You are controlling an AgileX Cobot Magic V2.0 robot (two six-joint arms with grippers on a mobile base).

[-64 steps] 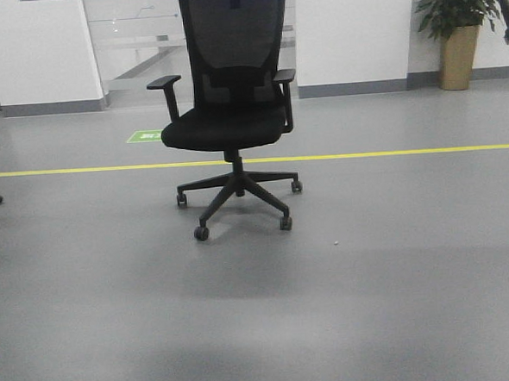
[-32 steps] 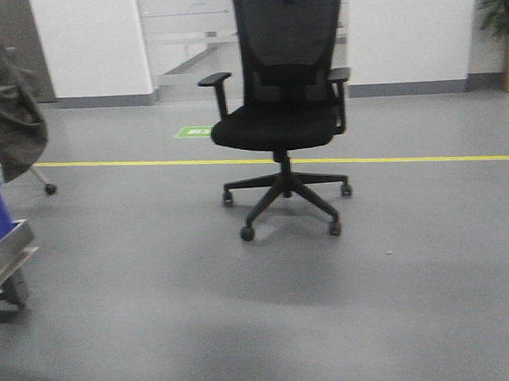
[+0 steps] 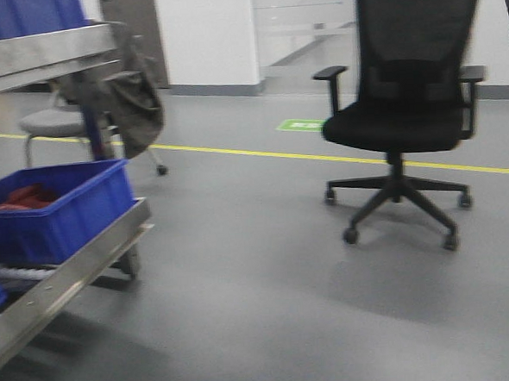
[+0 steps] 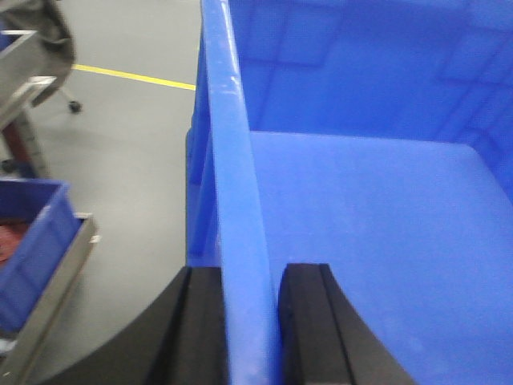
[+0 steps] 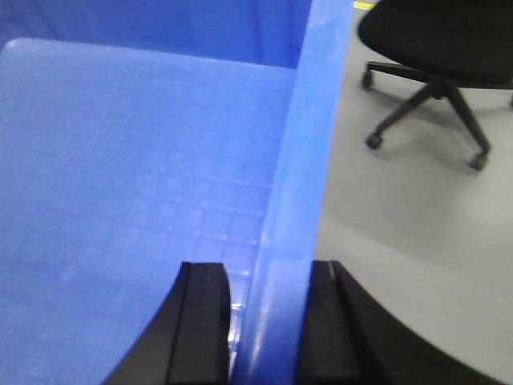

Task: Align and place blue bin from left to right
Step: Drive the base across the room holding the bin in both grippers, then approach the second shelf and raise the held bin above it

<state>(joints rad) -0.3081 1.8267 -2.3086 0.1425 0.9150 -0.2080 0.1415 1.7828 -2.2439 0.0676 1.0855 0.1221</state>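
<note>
Here, left pincer clamped on blue bin rim, right pincer clamped on opposite rim

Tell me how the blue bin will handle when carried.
Probably light: the blue bin shows a bare floor. Likely stiff: its walls run straight through the left claw and right claw. Smooth plastic might slip in narrow pinches.

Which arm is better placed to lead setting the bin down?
Left gripper, probably: it and the right gripper each clamp a blue bin wall, but the metal rack stands on the left.
</note>
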